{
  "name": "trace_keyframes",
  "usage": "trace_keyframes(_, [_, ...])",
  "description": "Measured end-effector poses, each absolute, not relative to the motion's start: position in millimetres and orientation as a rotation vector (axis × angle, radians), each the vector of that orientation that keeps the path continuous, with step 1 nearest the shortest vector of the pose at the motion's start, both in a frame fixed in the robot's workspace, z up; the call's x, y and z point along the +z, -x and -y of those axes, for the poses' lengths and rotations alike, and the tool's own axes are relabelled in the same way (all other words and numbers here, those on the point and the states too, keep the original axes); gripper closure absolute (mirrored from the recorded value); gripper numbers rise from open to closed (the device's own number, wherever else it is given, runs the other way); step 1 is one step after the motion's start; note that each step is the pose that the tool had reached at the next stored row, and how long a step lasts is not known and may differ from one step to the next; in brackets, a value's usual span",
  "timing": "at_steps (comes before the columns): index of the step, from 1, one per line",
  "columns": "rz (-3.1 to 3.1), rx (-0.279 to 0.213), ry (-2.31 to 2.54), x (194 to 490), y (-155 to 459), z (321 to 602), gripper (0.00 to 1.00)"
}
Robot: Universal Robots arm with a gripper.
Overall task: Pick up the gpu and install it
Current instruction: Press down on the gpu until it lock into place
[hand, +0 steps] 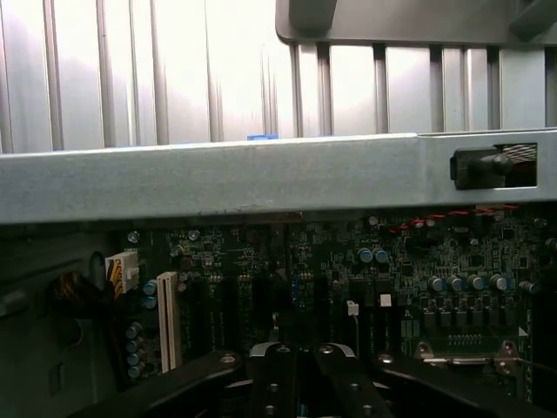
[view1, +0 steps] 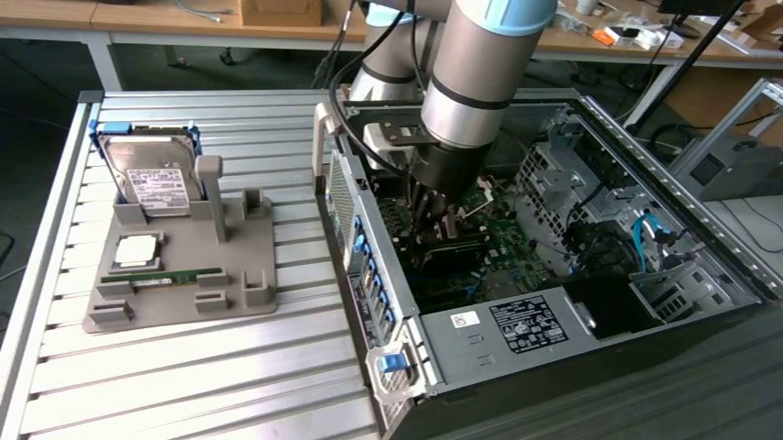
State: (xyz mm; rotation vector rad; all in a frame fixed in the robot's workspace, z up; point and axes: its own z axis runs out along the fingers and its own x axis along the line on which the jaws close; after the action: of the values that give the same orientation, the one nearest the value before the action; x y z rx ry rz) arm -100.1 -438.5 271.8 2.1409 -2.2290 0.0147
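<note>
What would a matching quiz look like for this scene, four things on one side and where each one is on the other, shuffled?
Things:
1. hard drive
2. memory stick
3. gripper
4. grey holder tray

Places:
A. lying flat in the tray's front slot
B. lowered inside the open computer case, over the motherboard
C. standing upright at the tray's back
D. on the ribbed metal table, beside the case

Pairs: 1-C, 2-A, 3-B, 4-D
</note>
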Motion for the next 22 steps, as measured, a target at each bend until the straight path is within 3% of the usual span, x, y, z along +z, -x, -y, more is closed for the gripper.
trace_keyframes(5, [2.227, 0.016, -2.140, 294, 99, 439, 0.89])
trace_keyframes(22, [2.209, -0.025, -2.124, 293, 25, 439, 0.89])
